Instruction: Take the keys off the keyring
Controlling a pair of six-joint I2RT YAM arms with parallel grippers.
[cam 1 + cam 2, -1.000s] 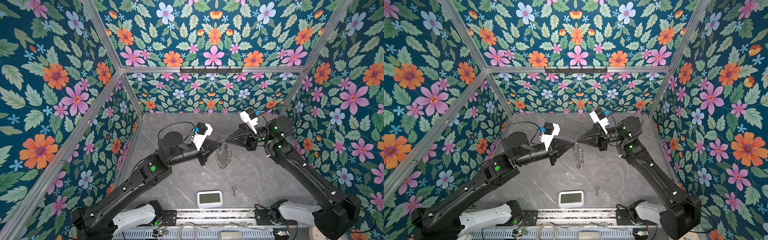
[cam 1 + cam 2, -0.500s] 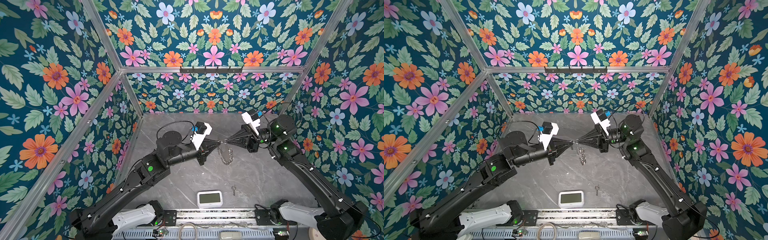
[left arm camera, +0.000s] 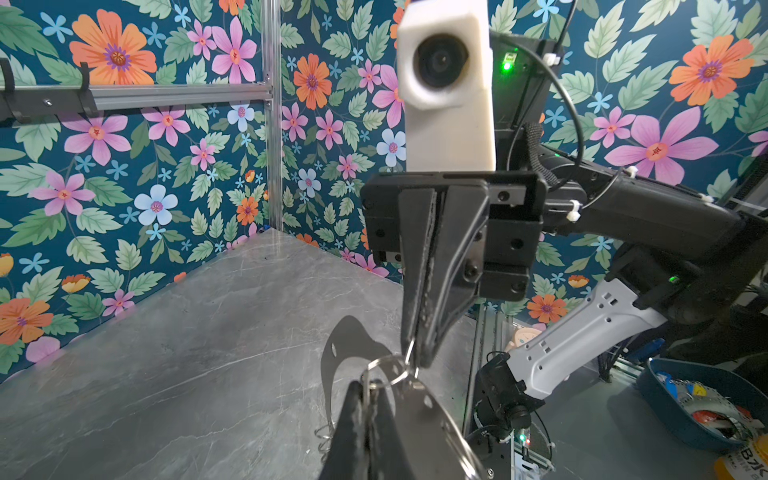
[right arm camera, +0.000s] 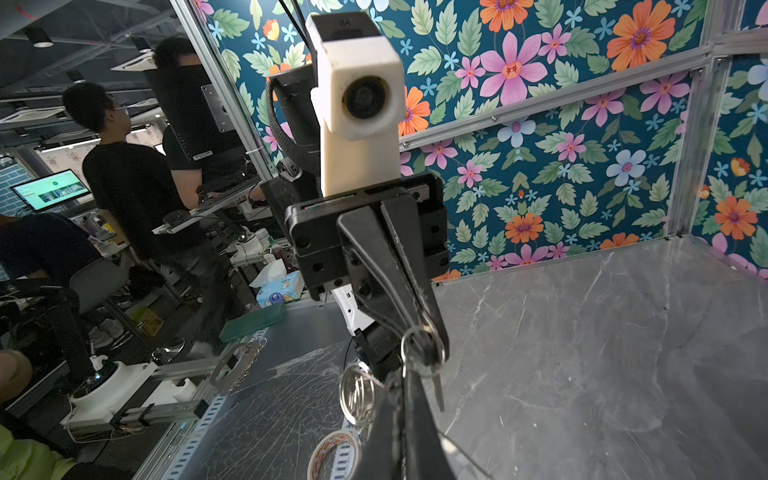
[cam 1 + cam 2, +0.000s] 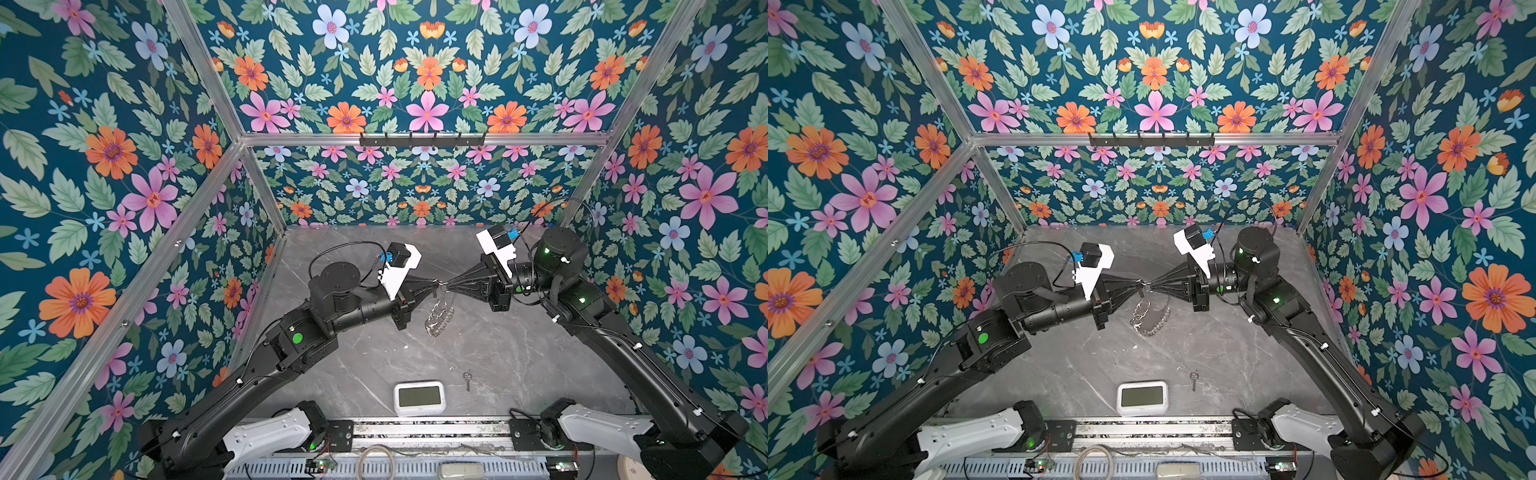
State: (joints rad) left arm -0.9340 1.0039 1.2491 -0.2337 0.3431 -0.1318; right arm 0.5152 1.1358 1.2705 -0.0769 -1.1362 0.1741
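Since a second ago the keyring (image 5: pixel 439 318) has swung under the pincers and now shows a narrower face, while both arms have barely shifted. In both top views we see it hanging clear of the table, well beyond the white clock (image 5: pixel 419 397), and one freed key (image 5: pixel 468 379) lies just beside the clock. The left gripper (image 5: pixel 433 286) and right gripper (image 5: pixel 450 286) meet tip to tip, each pressed together. From the left wrist we see the right one pinching a split ring (image 3: pixel 409 353). From the right wrist we see the left one nipping the second key (image 4: pixel 438 390) by its head. We judge the key should slide round the ring's coil rather than be yanked straight. A blue tub (image 3: pixel 706 399) outside the cell holds small coloured bits, and the clock is out of sight there.
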